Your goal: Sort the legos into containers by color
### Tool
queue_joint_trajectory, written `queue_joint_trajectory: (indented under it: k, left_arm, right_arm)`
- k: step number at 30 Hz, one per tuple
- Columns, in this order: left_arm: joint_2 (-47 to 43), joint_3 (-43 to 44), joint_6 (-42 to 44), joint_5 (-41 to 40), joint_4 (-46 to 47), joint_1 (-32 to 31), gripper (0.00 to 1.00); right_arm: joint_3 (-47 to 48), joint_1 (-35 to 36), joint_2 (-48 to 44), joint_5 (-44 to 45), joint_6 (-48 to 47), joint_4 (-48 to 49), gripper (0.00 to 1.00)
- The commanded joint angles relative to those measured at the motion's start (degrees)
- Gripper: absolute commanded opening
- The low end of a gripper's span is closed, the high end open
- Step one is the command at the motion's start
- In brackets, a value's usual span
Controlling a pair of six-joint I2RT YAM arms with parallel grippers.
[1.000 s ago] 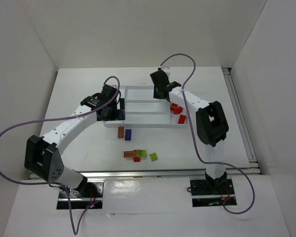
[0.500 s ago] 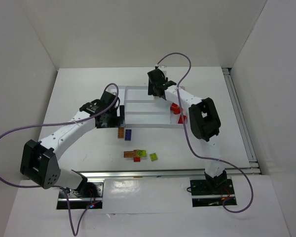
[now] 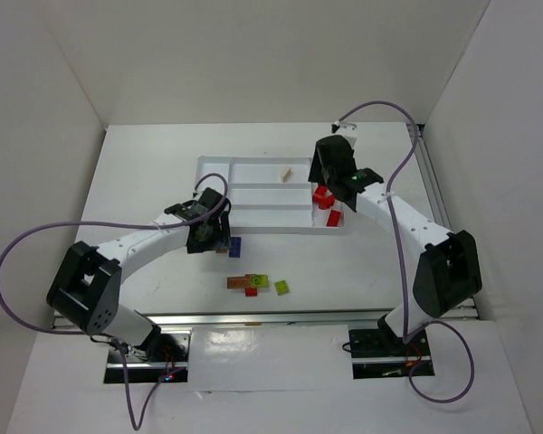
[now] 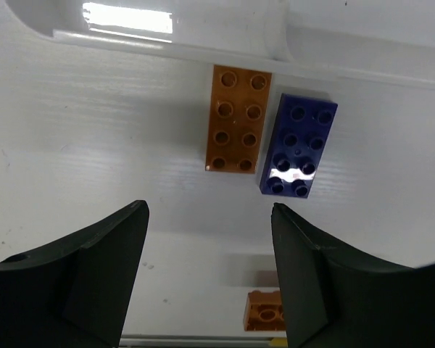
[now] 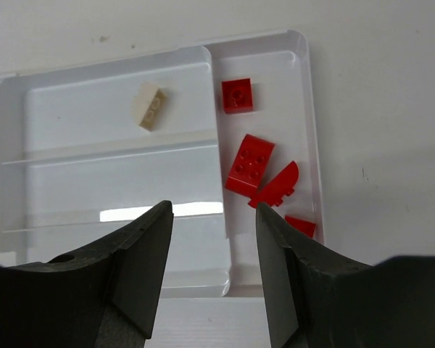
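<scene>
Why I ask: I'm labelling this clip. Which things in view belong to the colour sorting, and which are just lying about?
Job: shallow white plastic divided tray; small cream studded brick and red plastic bricks inside it; orange-brown brick, blue-purple brick and lime green plate on the table; left hand; right hand.
Lying about: purple cables; metal rail along the table's right edge.

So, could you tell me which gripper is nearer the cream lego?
Right. The right gripper hovers over the tray near the cream lego; the left gripper is off the tray, above the orange brick.
</scene>
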Motion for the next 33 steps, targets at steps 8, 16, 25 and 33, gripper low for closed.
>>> queue_joint_trajectory:
  k: [8, 16, 25, 33]
  left_arm:
    - [7.7, 1.1, -3.7, -3.6, 5.9, -0.1, 0.74]
    - [9.8, 1.1, -4.2, -5.3, 6.5, -0.1, 0.73]
    - [13.1, 1.7, -4.7, -5.8, 6.5, -0.1, 0.61]
    - [5.3, 4.3, -4.0, -5.8, -3.9, -1.4, 0.25]
  right_arm:
    - [-4.9, -0.2, -0.3, 1.1, -0.1, -2.0, 0.57]
    - [-5.4, -0.8, 0.2, 1.1, -0.1, -3.1, 0.57]
    - [-5.4, -0.8, 0.2, 1.1, -0.1, -3.7, 0.57]
    - [-4.9, -0.8, 0.2, 1.1, -0.1, -4.2, 0.56]
